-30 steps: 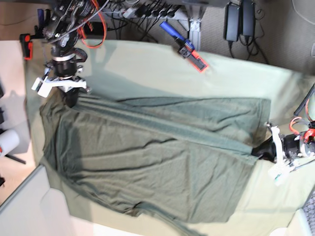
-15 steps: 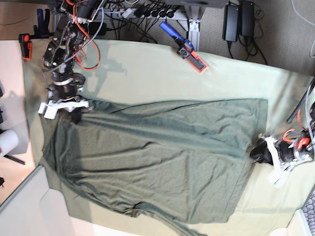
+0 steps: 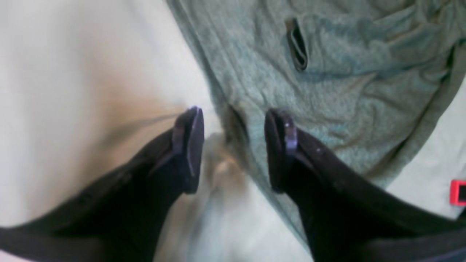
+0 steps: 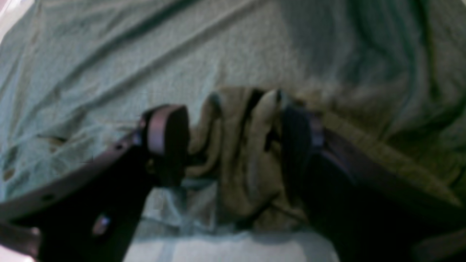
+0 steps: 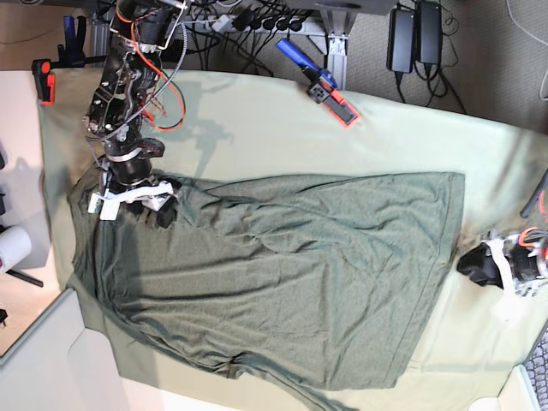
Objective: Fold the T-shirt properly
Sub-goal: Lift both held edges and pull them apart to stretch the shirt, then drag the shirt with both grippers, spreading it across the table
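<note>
The dark grey-green T-shirt [image 5: 282, 274] lies spread on the pale mint table cloth [image 5: 257, 128]. My right gripper [image 5: 158, 212] is at its far-left upper corner. In the right wrist view the gripper [image 4: 233, 120] is open wide, with a bunched ridge of shirt [image 4: 182, 47] lying between the fingers [image 4: 167, 138]. My left gripper [image 5: 469, 264] sits just off the shirt's right edge. In the left wrist view it [image 3: 235, 120] is open and holds nothing. The shirt's hem [image 3: 346, 72] runs between and under its fingers.
A blue and red clamp [image 5: 318, 81] grips the cloth at the table's back edge, and another red clamp [image 5: 44, 77] at the far left. Power bricks [image 5: 418, 34] and cables hang behind. A white roll [image 5: 13, 248] sits off the left edge.
The right gripper moved down and slightly right with the shirt corner, then opened. The left gripper let go of the hem and drew back right. The folded-over band has flattened out.
</note>
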### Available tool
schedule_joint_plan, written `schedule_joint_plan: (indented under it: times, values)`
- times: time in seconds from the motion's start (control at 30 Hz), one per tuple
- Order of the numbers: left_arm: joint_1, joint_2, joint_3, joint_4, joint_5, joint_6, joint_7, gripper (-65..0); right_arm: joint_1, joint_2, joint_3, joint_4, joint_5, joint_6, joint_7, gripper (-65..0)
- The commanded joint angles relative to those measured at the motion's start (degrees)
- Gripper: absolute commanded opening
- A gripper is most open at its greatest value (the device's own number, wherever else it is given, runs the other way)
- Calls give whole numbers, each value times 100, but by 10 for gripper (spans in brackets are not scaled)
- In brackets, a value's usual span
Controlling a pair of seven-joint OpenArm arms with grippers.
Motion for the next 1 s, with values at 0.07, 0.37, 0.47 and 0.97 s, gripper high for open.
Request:
schedule_joint_plan:
  times: [0.07,0.37,0.47,0.97]
  values:
    - [323,-343,-42,822,-127,-67,61,-345,90,83,127,177,284,46,-7,-245]
    - [2190,-791,-24,3314,636,-67,-205,-345,52,83,428,297,348,46,-260,-245]
    - [2376,-767,-28,3252,1290,302,-479,-345,-39,85,428,297,343,46,-260,-245]
    - [2396,186,-793,1956,-153,717,44,-344,-306,81,428,297,365,46,-256,-245]
